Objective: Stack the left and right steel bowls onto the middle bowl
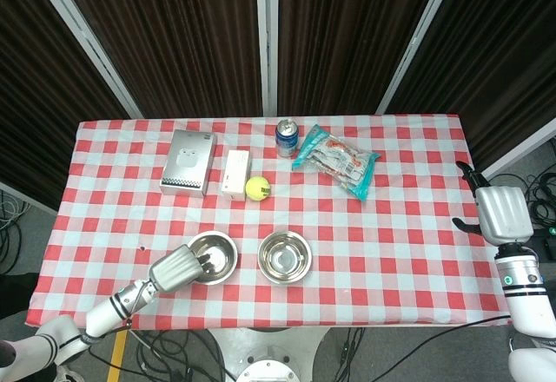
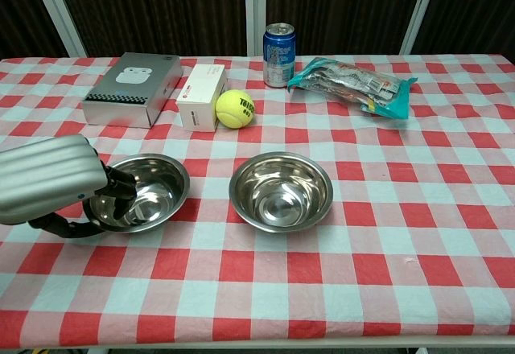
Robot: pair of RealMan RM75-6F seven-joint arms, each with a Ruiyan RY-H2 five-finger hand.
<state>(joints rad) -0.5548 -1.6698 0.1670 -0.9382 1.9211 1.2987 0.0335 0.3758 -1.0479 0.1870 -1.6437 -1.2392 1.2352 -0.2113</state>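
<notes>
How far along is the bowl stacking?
Done: nothing shows as stacked; only two bowls are visible, sitting apart. In hand: the left hand has its fingers over the near rim of the left bowl, which is on the cloth. Left: lift it onto the other bowl. The right hand is off the table edge.

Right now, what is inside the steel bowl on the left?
The left hand's dark fingers reach over the near rim into the left steel bowl. The rest of the inside shows bare steel; the part beneath the fingers is covered.
</notes>
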